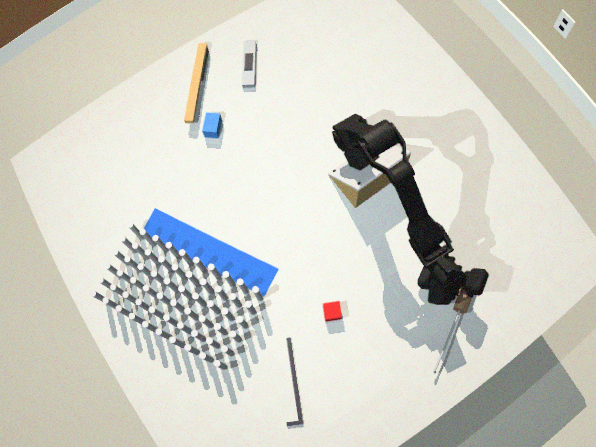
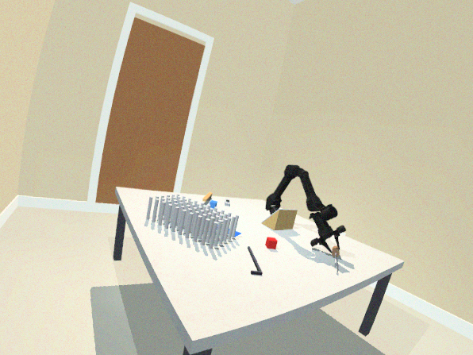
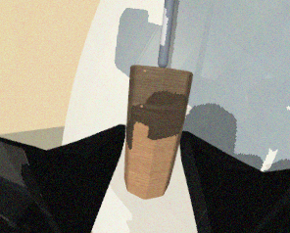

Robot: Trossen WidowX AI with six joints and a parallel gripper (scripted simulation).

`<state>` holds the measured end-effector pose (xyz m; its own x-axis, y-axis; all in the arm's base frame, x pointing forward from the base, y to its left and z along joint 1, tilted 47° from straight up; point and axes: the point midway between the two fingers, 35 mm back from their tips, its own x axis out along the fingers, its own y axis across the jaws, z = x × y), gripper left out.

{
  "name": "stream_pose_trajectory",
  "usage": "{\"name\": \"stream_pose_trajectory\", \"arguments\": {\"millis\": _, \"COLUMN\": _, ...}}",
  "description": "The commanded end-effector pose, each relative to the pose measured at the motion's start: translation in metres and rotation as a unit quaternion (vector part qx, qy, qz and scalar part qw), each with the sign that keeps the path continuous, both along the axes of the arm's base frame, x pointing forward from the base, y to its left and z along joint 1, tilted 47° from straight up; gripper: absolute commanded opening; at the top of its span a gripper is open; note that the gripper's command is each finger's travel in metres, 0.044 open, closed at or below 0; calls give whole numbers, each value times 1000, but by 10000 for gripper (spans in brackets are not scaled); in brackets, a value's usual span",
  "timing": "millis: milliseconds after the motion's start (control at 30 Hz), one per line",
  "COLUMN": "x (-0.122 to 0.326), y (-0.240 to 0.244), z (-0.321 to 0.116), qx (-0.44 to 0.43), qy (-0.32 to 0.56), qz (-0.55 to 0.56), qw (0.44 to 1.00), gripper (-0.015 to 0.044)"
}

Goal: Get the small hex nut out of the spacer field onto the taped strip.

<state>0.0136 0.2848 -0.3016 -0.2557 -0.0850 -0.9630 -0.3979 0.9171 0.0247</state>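
My gripper (image 1: 463, 300) (image 2: 336, 249) (image 3: 153, 134) is shut on the wooden handle of a thin metal rod tool (image 1: 462, 304) (image 2: 336, 252) (image 3: 156, 166), at the table's right side, far from the spacers. Its rod (image 1: 448, 338) (image 3: 165, 49) points away from the hand, down toward the table; whether its tip touches the table I cannot tell. The metal spacers (image 1: 211, 267) (image 2: 181, 219) stand upright in several rows. The blue taped strip (image 1: 215, 250) (image 2: 237, 233) lies along one side of them. The hex nut cannot be made out. A dark L-shaped tool (image 1: 294, 381) (image 2: 254, 259) lies outside the field.
A red cube (image 1: 332, 311) (image 2: 271, 243) lies between the spacers and my hand. A blue cube (image 1: 212, 125) (image 2: 213, 204), a wooden bar (image 1: 196, 84) (image 2: 207, 197) and a grey block (image 1: 249, 76) (image 2: 227, 202) lie at the far side. A tan wedge (image 1: 372, 189) (image 2: 286, 219) sits by the arm's base.
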Motion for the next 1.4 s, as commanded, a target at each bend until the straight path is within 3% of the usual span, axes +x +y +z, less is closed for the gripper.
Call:
{"name": "stream_pose_trajectory", "arguments": {"millis": 0, "x": 0, "y": -5, "z": -1, "qx": -1, "qy": 0, "qz": 0, "qw": 1000, "gripper": 0}}
{"name": "stream_pose_trajectory", "arguments": {"millis": 567, "x": 0, "y": 3, "z": 2, "qx": 2, "qy": 0, "qz": 0, "qw": 1000, "gripper": 440}}
{"name": "stream_pose_trajectory", "arguments": {"millis": 767, "x": -1, "y": 55, "z": 51, "qx": 10, "qy": 5, "qz": -1, "qw": 1000, "gripper": 440}}
{"name": "stream_pose_trajectory", "arguments": {"millis": 1367, "x": -1, "y": 55, "z": 51, "qx": 10, "qy": 5, "qz": -1, "qw": 1000, "gripper": 440}}
